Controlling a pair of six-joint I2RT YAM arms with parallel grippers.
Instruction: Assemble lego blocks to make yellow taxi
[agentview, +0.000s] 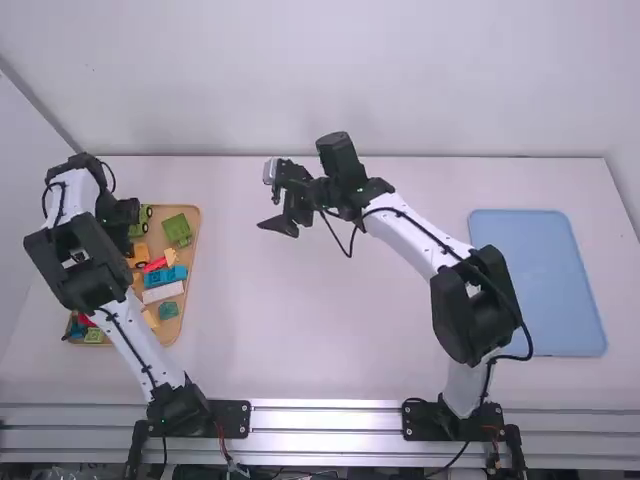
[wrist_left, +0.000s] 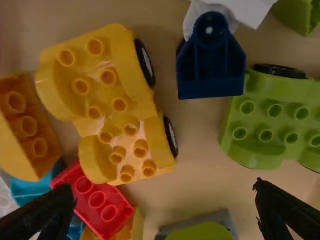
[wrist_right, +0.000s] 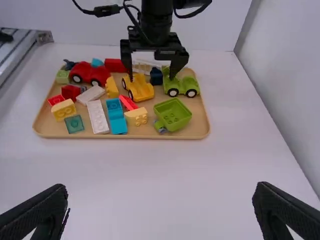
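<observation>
Yellow car base (wrist_left: 112, 102), the thing for this taxi, and it's lying in the wooden tray (wrist_right: 165, 136) among the loose blocks! From above I only get a scrap of it, because the left gripper (agentview: 122, 212) sits right over that end. Those fingers are spread wide, one to either side of the view, and they have hold of nothing. Closer in, the base shows its studs plainly, with two black wheels along one side.

Now the awkward bits: the red brick (wrist_left: 102, 206) touches the base and covers part of a yellow block (wrist_left: 136, 227), cut off below. A turquoise block (wrist_left: 31, 189) is mostly tucked away beside it. The green car (wrist_left: 272, 122) runs out of the close view, and so does a rounded green piece (wrist_left: 202, 232); I can't tell its full shape. Past the dark blue piece (wrist_left: 210, 65) something white (wrist_left: 242, 7) is cropped too, hard to name.

Over the bare middle of the table (agentview: 330, 320) hangs the right gripper (agentview: 275, 229), fingers wide apart, gripping nothing. On the far right, the blue mat (agentview: 540, 280) lies flat, one edge partly hidden by the right arm (agentview: 480, 310).
</observation>
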